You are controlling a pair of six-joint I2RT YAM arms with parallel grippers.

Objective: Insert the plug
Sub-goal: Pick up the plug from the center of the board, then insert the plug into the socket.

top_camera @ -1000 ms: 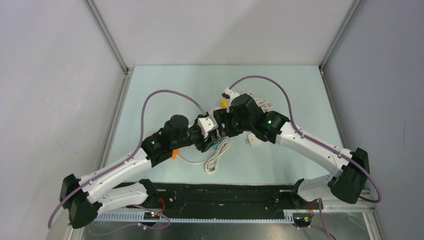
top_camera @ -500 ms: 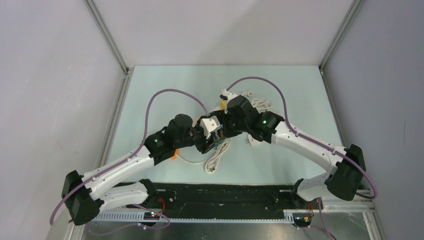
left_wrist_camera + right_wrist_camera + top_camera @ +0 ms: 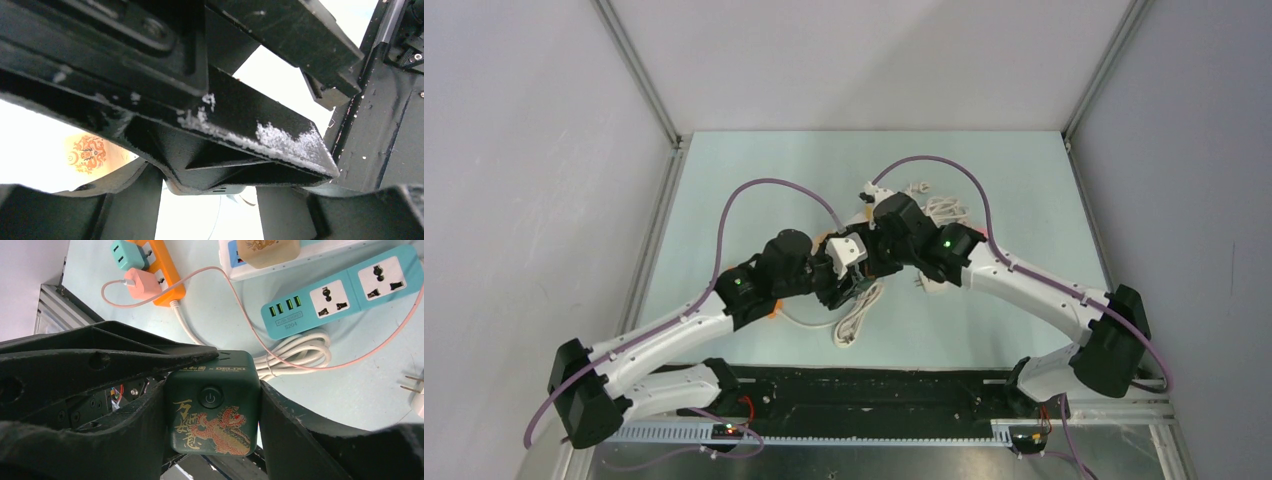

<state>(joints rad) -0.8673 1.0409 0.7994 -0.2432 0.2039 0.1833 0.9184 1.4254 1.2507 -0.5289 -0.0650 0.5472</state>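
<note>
The plug is a dark green cube [image 3: 212, 407] with a power button and a gold and red dragon. It hangs above the table between both arms. My right gripper [image 3: 212, 412] is shut on it, one finger flat against each side. A finger [image 3: 125, 357] of my left gripper lies on the cube's top face. In the left wrist view only the cube's rounded lower edge [image 3: 220, 189] shows between the left gripper's [image 3: 210, 210] fingers, behind the right gripper's black finger [image 3: 240, 135]. From above, the left gripper [image 3: 846, 278] and right gripper [image 3: 866, 262] meet mid-table and hide the cube.
Below lie a teal power strip [image 3: 345, 295] with its coiled white cable [image 3: 295, 352], an orange strip [image 3: 162, 275] carrying teal and pink adapters, and a white strip [image 3: 280, 262] with a tan cube [image 3: 267, 250]. A white plug [image 3: 415, 390] lies at the right.
The right arm has shifted slightly left and the left arm slightly right. The right gripper has narrowed onto the green cube's sides. The left gripper's hold looks unchanged.
</note>
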